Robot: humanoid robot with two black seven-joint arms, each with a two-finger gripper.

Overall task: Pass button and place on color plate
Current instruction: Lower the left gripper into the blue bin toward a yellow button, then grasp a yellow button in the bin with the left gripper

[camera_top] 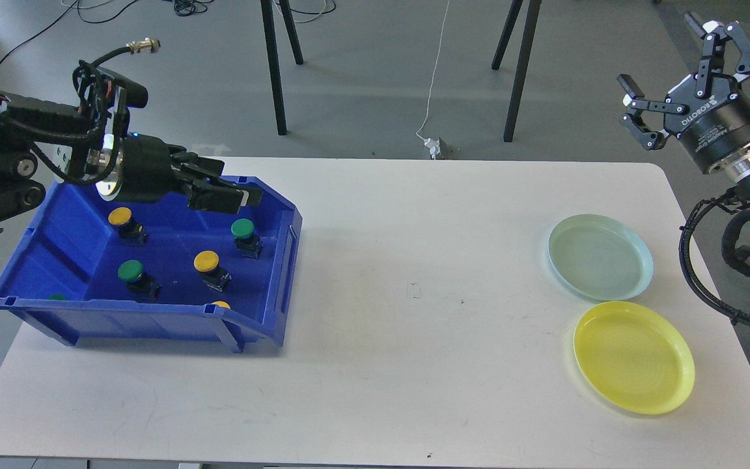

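A blue bin [289, 242] at the left of the white table holds several push buttons with green or yellow caps: yellow [120, 216], green [243, 228], yellow [206, 260], green [131, 270]. Two more are half hidden behind the bin's front wall. My left gripper [245, 197] slants down over the bin's back right part, fingers pointing right, fully open and empty, just above the green button. My right gripper [668, 55] is open and empty, raised beyond the table's far right corner. A pale green plate [599, 256] and a yellow plate [633, 357] lie at the right.
The white table [414, 312] stretches bare between the bin and the plates. Black stand legs [277, 65] and a white cable with a plug [437, 146] are on the floor behind the table. My right arm's cables [700, 293] hang beside the plates.
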